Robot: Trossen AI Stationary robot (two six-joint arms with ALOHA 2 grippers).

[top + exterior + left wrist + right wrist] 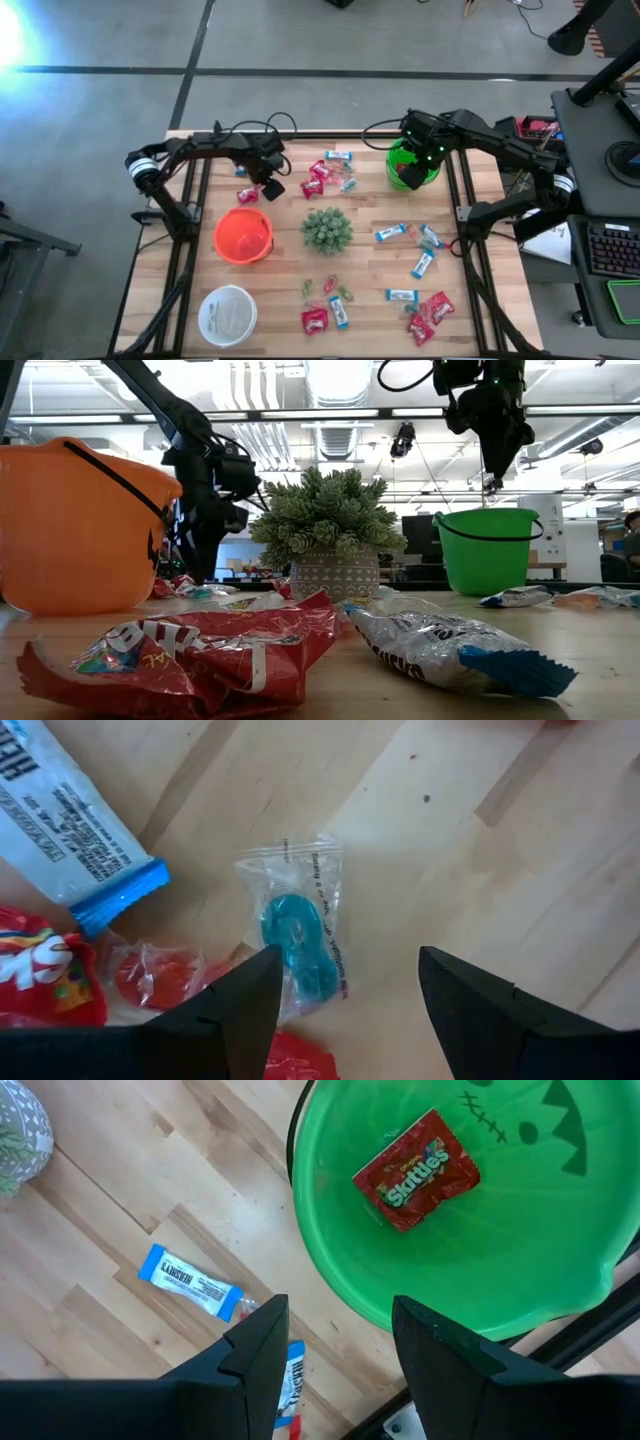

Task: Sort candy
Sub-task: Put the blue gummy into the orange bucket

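Note:
The candy lies scattered over the wooden table: red packets, blue-and-white bars and small clear-wrapped pieces. My left gripper is open and points down low over the far-left cluster. A blue piece in a clear wrapper lies flat just beside one fingertip, next to a blue-and-white bar and a red packet. My right gripper hangs open, high over the near rim of the green bowl. A red packet lies in that bowl.
An orange bowl stands just near of my left gripper and a white bowl at the near left. A spiky green plant in a pot is at the table's middle. More candy lies at the right and near edge.

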